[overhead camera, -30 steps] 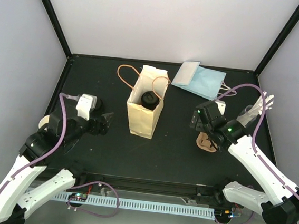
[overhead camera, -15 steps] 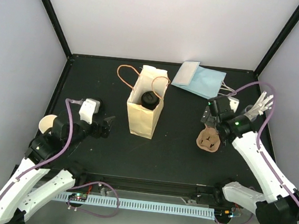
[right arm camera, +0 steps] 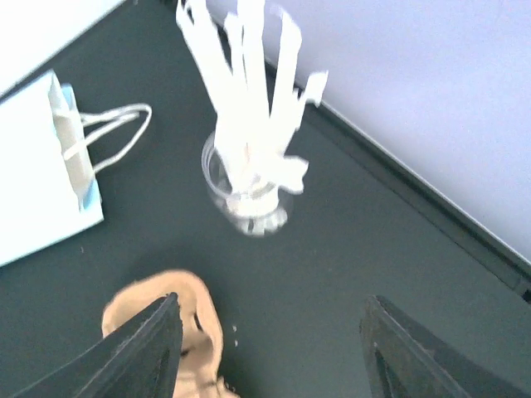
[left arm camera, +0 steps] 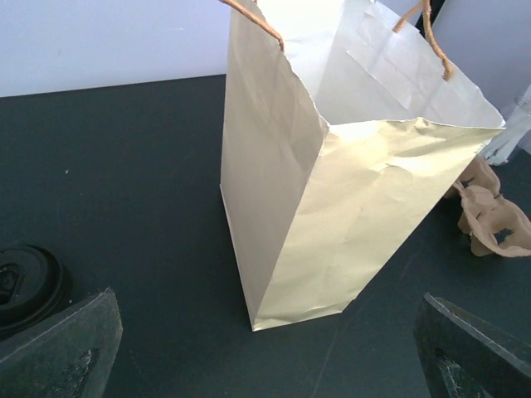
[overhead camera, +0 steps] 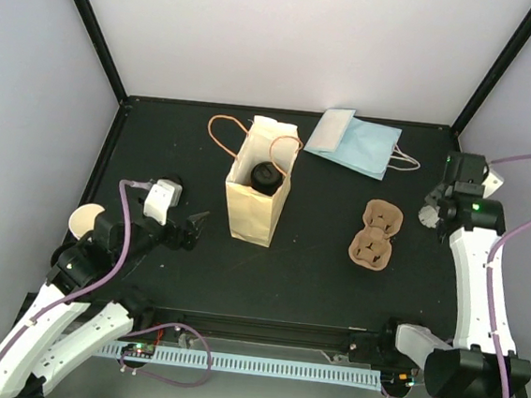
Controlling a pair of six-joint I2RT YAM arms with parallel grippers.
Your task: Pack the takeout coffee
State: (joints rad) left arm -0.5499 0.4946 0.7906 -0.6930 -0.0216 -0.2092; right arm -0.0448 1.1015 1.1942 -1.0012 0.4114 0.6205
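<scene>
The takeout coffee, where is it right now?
In the top view, the takeout coffee stands inside the upright tan paper bag, left of the brown cup carrier; only its black lid shows.

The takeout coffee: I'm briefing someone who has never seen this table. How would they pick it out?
Find the tan paper bag standing open mid-table, left of the flat blue bag. Look down into it: the takeout coffee sits inside, showing only its round black lid. Unlike the brown pulp carrier lying in the open, it is bagged.
</scene>
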